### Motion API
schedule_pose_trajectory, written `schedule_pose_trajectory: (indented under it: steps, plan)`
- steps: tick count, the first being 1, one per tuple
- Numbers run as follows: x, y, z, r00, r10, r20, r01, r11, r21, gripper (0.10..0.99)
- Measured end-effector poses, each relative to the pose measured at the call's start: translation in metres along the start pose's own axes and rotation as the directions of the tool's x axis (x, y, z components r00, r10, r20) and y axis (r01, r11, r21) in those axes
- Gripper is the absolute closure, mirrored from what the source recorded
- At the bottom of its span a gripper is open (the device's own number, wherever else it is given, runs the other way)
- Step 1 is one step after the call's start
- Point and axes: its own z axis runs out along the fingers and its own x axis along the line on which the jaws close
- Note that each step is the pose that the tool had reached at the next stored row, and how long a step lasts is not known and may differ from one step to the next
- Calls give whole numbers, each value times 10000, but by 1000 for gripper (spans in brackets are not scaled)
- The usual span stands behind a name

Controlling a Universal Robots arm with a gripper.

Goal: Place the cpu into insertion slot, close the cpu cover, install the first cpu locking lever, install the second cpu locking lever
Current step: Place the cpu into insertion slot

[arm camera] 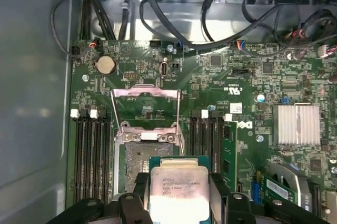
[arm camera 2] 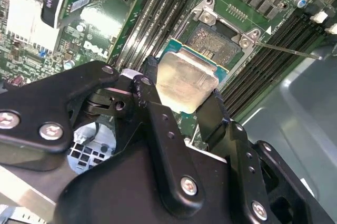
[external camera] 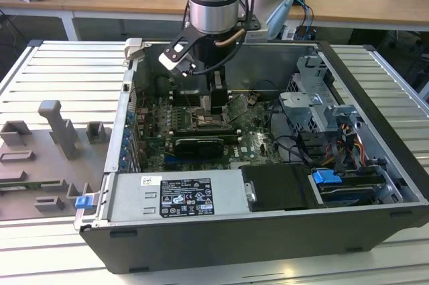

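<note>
The pincer [arm camera 2: 181,100] is clamped on the cpu [arm camera: 176,184], which is held just over the socket [arm camera: 138,163], at the card's [external camera: 198,144] 12 o'clock in the exterior view. The cover [arm camera: 146,103] stands open. Contacts could be bent by an offset or tilted release.

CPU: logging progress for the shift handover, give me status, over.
Status: gripper shut on the cpu. Chip held over the insertion slot, not seated. The cpu cover stands raised open. Nothing seen between chip and slot.
</note>
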Motion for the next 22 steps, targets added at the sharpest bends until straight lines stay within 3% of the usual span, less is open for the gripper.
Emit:
schedule_pose_trajectory:
  steps: [4,10,15,17,22]
  plan:
    - [37,-11,134,10000,-10,-1,10,10000,0,545]
    - [36,-17,196,10000,-10,2,10,10000,-45,545]
    - [36,-22,263,10000,-12,11,12,9999,-145,545]
    - [69,-25,307,10000,-12,18,13,9999,-151,545]
    - [170,-25,320,10000,-16,41,16,9999,-149,545]
